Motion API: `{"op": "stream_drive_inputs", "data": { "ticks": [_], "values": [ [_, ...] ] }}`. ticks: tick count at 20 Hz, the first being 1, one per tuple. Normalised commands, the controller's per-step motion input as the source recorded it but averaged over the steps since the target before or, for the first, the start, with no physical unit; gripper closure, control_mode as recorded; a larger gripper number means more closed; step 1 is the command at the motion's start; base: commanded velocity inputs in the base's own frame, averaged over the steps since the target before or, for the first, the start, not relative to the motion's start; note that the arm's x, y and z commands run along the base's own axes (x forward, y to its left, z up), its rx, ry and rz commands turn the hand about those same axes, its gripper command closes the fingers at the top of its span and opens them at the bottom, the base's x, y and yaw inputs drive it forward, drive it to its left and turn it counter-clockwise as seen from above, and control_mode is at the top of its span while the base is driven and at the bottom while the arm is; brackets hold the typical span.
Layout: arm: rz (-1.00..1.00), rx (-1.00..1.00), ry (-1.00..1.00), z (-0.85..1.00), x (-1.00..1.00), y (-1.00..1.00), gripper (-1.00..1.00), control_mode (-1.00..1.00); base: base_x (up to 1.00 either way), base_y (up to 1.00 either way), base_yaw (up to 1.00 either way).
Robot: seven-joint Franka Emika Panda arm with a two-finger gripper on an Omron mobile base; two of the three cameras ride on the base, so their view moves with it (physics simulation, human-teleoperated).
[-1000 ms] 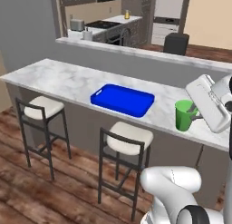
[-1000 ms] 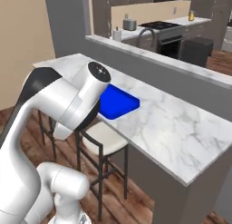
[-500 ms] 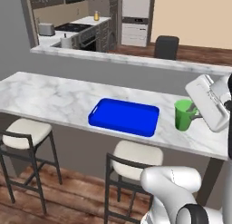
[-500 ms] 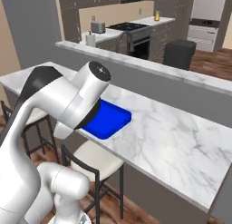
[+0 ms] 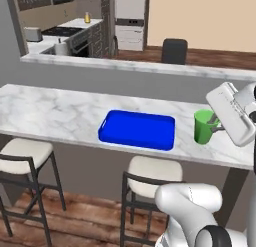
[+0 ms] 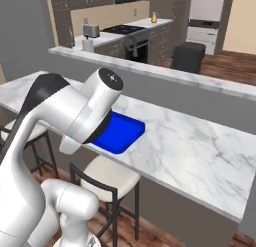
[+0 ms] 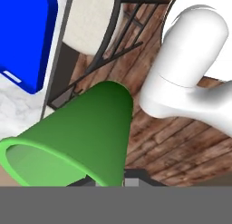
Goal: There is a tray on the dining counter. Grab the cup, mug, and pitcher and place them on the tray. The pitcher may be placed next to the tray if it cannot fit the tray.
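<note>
The green cup hangs upright in my gripper, which is shut on its rim side. In the left base view it sits to the right of the blue tray, apart from it. The tray lies flat on the white marble dining counter. In the hand view the cup is close up above my gripper, with a corner of the tray at the upper left. In the right base view my arm covers part of the tray. The mug and the pitcher are out of view.
Two stools stand under the counter's near edge. A raised grey ledge runs along the far side of the counter. Behind it are a kitchen and a dark bin.
The whole picture has shifted as the base moved, so the counter now runs more squarely across the view. The cup stays in the shut gripper.
</note>
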Motion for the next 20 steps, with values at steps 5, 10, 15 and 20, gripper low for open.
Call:
{"op": "stream_drive_inputs", "data": {
  "ticks": [5,10,15,20],
  "values": [
    [0.00,0.00,0.00,0.00,0.00,0.00,1.00,1.00,0.19,0.78,-0.15],
    [0.00,0.00,0.00,0.00,0.00,0.00,1.00,1.00,0.46,0.61,-0.07],
    [0.00,0.00,0.00,0.00,0.00,0.00,1.00,1.00,0.26,0.92,-0.18],
    [0.00,0.00,0.00,0.00,0.00,0.00,1.00,1.00,0.03,1.00,-0.25]
  ]
}}
